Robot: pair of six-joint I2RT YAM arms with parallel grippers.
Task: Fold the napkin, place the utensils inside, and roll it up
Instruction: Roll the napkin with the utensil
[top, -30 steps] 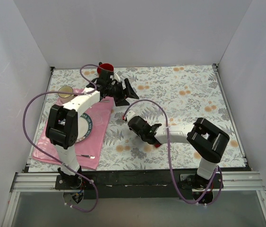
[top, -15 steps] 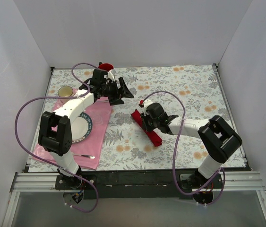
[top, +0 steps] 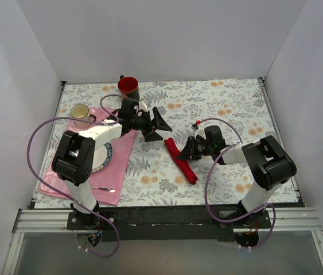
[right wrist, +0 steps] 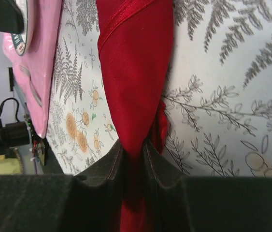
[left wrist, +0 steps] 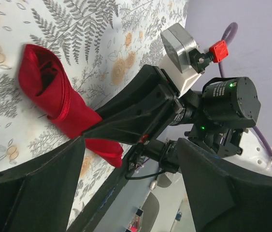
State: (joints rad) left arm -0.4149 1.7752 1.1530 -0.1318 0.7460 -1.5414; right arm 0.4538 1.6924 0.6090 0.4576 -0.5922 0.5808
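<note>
The napkin (top: 182, 162) lies as a narrow red roll on the floral tablecloth, running from the centre toward the front right. From its right side my right gripper (top: 186, 153) has its jaws shut on the cloth. The right wrist view shows the red fabric (right wrist: 136, 72) pinched between the two pads (right wrist: 107, 162). My left gripper (top: 158, 127) hangs open just left of the roll's far end, holding nothing. In the left wrist view the roll (left wrist: 53, 92) shows its open coiled end. A utensil is in view on the placemat.
A pink placemat (top: 121, 154) lies at the left under a plate (top: 102, 156) and a small silver utensil (top: 105, 188). A beige mug (top: 81, 111) and a red cup (top: 128, 86) stand at the back left. White walls enclose the table.
My right gripper has swung from over the napkin to its right side and closed on the cloth. The roll now lies uncovered. The left gripper has come forward from the red cup toward the centre.
</note>
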